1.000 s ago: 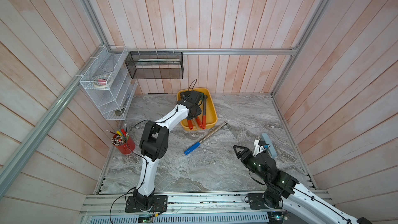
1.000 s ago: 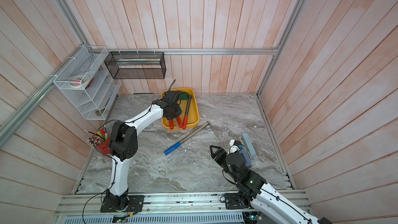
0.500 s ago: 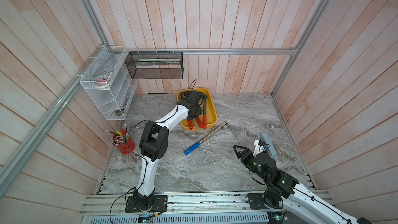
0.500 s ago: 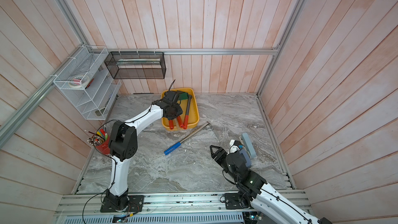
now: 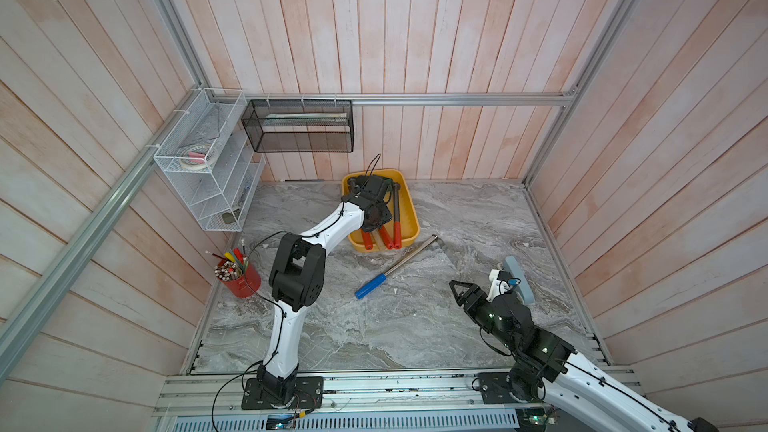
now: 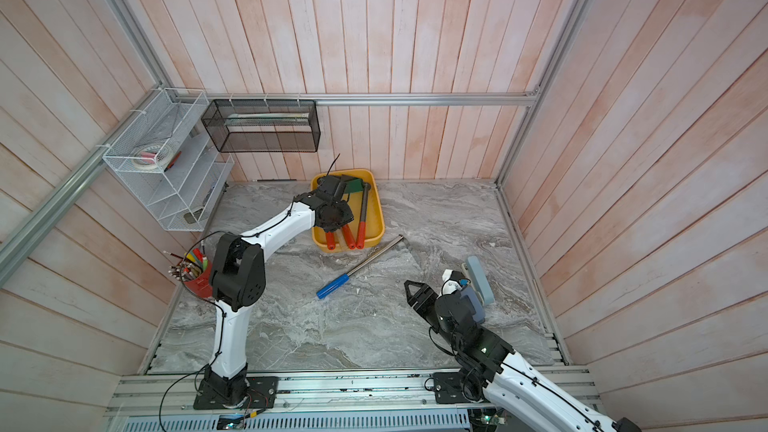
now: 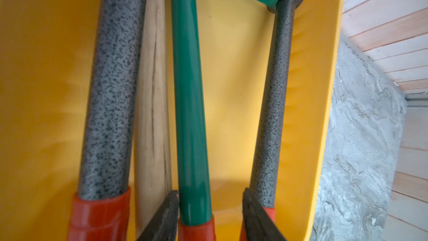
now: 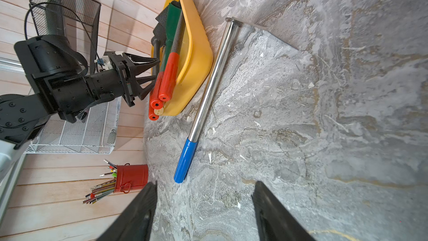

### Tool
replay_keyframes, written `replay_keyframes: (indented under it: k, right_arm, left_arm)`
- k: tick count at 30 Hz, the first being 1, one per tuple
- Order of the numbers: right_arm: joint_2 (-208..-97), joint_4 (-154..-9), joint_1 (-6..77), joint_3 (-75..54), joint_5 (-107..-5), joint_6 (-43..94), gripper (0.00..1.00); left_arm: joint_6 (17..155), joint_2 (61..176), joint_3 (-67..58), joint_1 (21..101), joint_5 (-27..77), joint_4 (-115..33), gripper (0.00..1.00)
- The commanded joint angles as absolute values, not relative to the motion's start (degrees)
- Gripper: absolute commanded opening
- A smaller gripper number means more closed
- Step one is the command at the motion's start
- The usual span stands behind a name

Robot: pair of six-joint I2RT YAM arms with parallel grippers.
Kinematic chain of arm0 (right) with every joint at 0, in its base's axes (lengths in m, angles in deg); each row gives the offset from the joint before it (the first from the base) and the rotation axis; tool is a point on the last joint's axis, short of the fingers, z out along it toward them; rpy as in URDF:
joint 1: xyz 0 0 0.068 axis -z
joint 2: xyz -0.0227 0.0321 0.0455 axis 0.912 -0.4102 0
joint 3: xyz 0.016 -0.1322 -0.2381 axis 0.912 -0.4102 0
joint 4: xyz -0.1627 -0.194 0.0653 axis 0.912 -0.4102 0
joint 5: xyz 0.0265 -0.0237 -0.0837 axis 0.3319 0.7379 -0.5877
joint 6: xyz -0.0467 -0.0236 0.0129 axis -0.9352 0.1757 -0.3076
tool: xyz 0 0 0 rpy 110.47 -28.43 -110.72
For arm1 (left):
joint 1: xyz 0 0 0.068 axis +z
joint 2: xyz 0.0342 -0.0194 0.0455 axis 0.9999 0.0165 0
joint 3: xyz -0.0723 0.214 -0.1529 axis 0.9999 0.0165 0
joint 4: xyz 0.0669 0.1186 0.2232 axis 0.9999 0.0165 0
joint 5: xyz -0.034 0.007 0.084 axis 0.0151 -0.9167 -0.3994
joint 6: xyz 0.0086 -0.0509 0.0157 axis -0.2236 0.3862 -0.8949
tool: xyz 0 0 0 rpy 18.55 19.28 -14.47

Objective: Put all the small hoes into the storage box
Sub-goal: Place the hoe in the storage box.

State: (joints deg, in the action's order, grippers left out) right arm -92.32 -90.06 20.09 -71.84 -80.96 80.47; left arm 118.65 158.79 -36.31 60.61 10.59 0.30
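In both top views the small hoe [image 6: 355, 187] is seen lying inside the yellow storage box [image 6: 377, 218], packed in with other orange-gripped tools [image 6: 360, 236]. Left wrist view: the left claw [image 7: 210, 191] is parted around the hoe's green shaft, not clamped, with a gap left on one side. Right wrist view: the right claw [image 8: 205, 183] is spread wide with nothing gripped, held over the worktop [image 8: 324, 112].

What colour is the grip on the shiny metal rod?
The grip is blue; it shows best in the right wrist view.

Crowded storage box [image 5: 412, 218], open tabletop [image 5: 436, 326]
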Motion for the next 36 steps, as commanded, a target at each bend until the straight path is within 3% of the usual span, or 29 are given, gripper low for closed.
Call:
replay_keyframes:
  k: [1,13,21,27,36]
  right_arm:
    - [-93.3,-88.9,20.3,-71.6,-80.0,79.8,0.68]
    - [-94.1,-88.6,20.4,-71.2,-79.9,79.5,0.68]
    - [-94.9,-88.4,20.3,-70.9,-80.0,78.8,0.68]
    - [-96.1,-89.7,20.4,-69.4,-80.6,76.7,0.69]
    - [-97.3,-90.7,20.5,-67.6,-81.8,73.8,0.74]
  left_arm:
    - [117.1,158.5,-37.1,60.3,9.4,2.2,0.48]
    - [114.1,155.5,-36.1,60.5,8.9,2.5,0.55]
    - [107.8,148.7,-27.8,60.6,14.3,-5.6,0.72]
    - [104.5,144.4,-23.9,61.0,17.9,-6.9,0.74]
    - [101.2,137.1,-15.9,60.9,20.7,-7.6,0.86]
